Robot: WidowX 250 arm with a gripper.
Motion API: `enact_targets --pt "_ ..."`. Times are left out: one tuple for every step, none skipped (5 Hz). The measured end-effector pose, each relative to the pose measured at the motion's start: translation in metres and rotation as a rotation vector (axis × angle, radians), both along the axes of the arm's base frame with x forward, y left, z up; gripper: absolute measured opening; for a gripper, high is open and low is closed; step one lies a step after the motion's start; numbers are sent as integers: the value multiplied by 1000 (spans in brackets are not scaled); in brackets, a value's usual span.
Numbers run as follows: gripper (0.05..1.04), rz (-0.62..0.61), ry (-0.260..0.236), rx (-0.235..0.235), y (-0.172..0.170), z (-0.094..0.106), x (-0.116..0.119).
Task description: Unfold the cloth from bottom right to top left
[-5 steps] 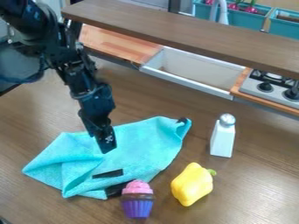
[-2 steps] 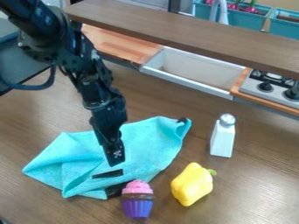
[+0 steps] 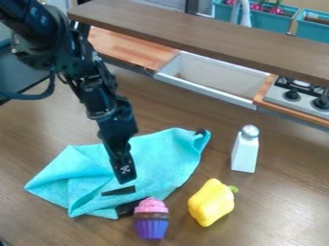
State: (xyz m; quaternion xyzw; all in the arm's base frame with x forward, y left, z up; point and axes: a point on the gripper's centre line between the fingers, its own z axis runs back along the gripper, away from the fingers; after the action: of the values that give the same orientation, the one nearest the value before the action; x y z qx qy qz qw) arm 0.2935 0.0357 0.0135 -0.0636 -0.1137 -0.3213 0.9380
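In the camera view, the biggest thing is the brown tabletop [image 3: 276, 206]. A long brown board [image 3: 193, 37] runs high across the view, from the upper left to the right edge. The black robot arm [image 3: 99, 93] comes in from the upper left and slants down. Its claw [image 3: 125, 178] is over the middle of the cloth, and I can't tell if the claw is open or closed. The bright blue cloth [image 3: 164, 153] lies on the tabletop, left of the middle and low in the view. It is wrinkly and folded, with one corner pointing left and one up to the right. Past the tabletop is a white sink [image 3: 212, 81], with part of a gray stove [image 3: 283, 98] to its right. A yellow pepper [image 3: 210, 202] lies to the right of the cloth's low part. A white shaker [image 3: 245, 153] with a silver top stands farther back, right of the cloth. A pink and purple cupcake [image 3: 151, 223] stands upright by the cloth's front edge. The smallest is a black strip [image 3: 119, 190] on the cloth, just in front of the claw.
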Motion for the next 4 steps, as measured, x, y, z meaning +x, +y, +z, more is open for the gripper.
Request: enact_targets --pt "1001 -35 3 -30 -5 0 -2" --pt "1001 -51 -7 -44 -7 -1 -1" --pt "1000 -60 3 -38 -10 -6 -2" --pt "1001 -66 22 -35 -14 -14 -3"
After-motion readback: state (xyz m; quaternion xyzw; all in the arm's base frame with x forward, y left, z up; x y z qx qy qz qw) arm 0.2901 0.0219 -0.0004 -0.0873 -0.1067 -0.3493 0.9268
